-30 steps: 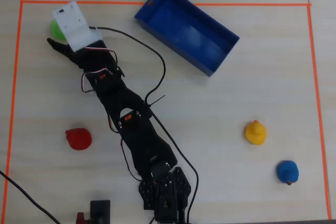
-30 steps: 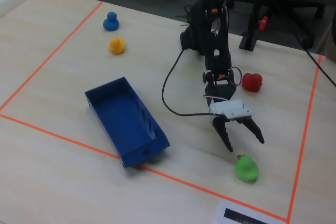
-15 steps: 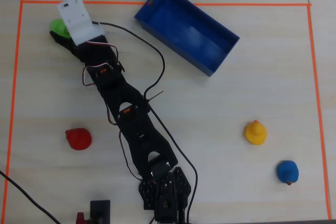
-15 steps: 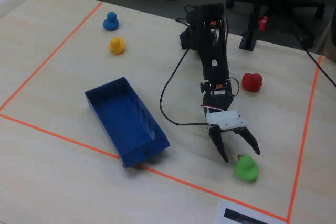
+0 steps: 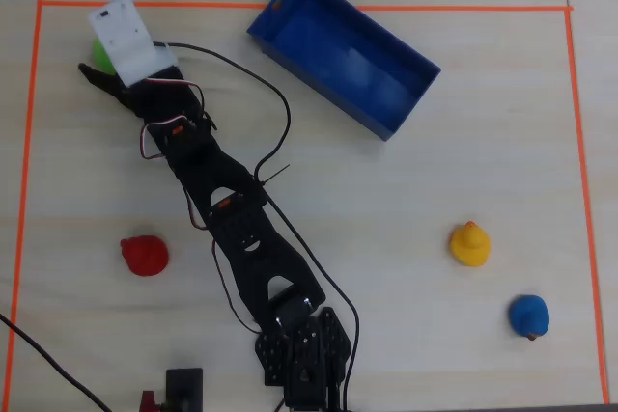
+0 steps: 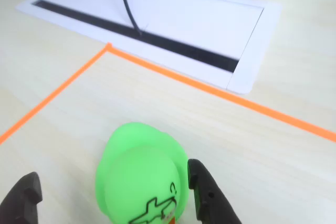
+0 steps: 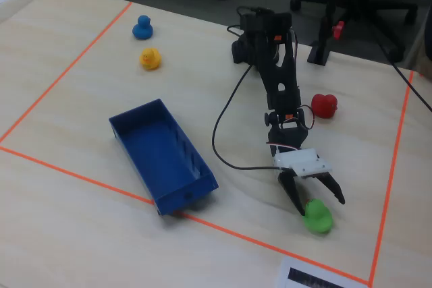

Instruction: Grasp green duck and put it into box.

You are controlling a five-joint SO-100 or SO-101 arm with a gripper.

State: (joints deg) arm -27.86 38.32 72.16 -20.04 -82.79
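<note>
- We see the gripper (image 7: 318,200) spread wide, its two dark fingers (image 6: 207,192) straddling the green duck (image 7: 316,215) without clamping it; the wrist view shows a gap on the left side, while the right finger sits just beside the duck (image 6: 142,174).
- The duck stands on the table (image 5: 406,200), near the corner of the orange tape (image 6: 173,74), with a white plate (image 6: 173,22) just beyond that tape.
- In the overhead view the duck (image 5: 98,47) lies well apart from the box (image 5: 343,53), which sits by the same tape edge.
- The box (image 7: 165,155) is empty.
- The red duck (image 5: 145,256), yellow duck (image 5: 469,243) and blue duck (image 5: 529,316) lie far from the green one.
</note>
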